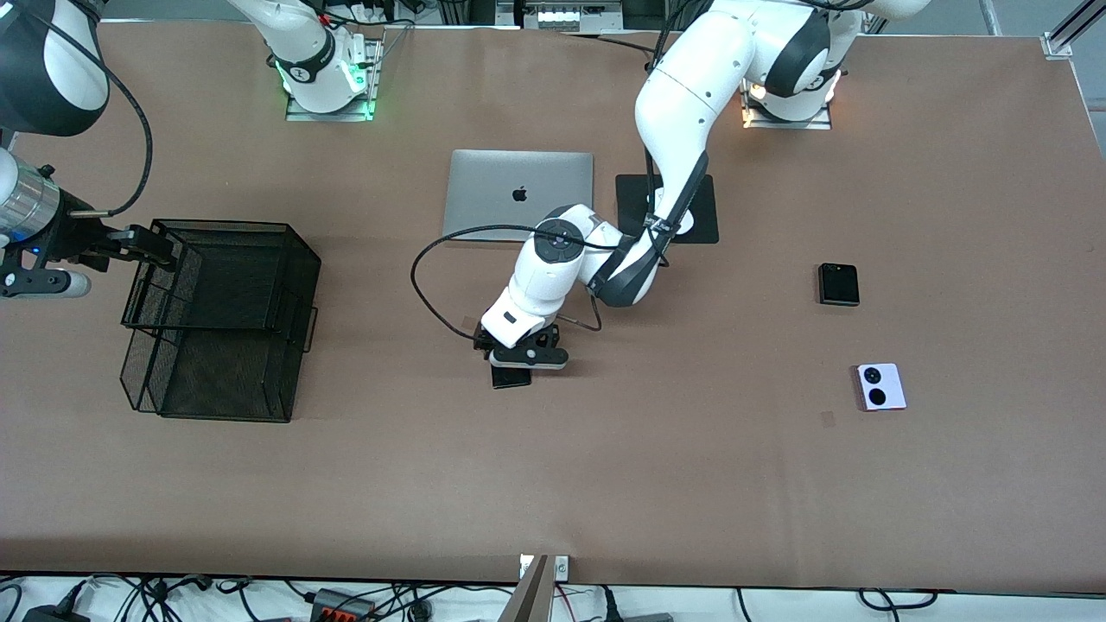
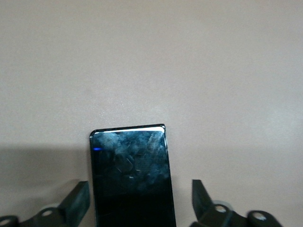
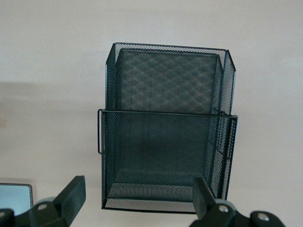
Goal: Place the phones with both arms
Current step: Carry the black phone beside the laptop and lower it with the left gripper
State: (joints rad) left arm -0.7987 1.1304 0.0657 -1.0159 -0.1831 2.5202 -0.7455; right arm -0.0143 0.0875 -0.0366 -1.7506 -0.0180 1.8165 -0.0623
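A long slim black phone [image 1: 511, 377] lies flat on the brown table near its middle. My left gripper [image 1: 513, 366] is low over it, open, its fingers [image 2: 80, 198] straddling the slab [image 2: 131, 175] with a clear gap on one side. A small squarish black phone [image 1: 839, 284] and a lavender-white phone [image 1: 880, 386] with two black circles lie toward the left arm's end of the table. My right gripper [image 1: 154, 247] hangs open and empty over the rim of a black mesh basket [image 1: 216, 320], which stands in the middle of the right wrist view [image 3: 165, 137].
A closed silver laptop [image 1: 518, 194] lies near the robots' bases. Beside it is a black mouse pad [image 1: 635, 203], with a white mouse [image 1: 687, 226] mostly hidden by the left arm. The two-tier mesh basket stands toward the right arm's end.
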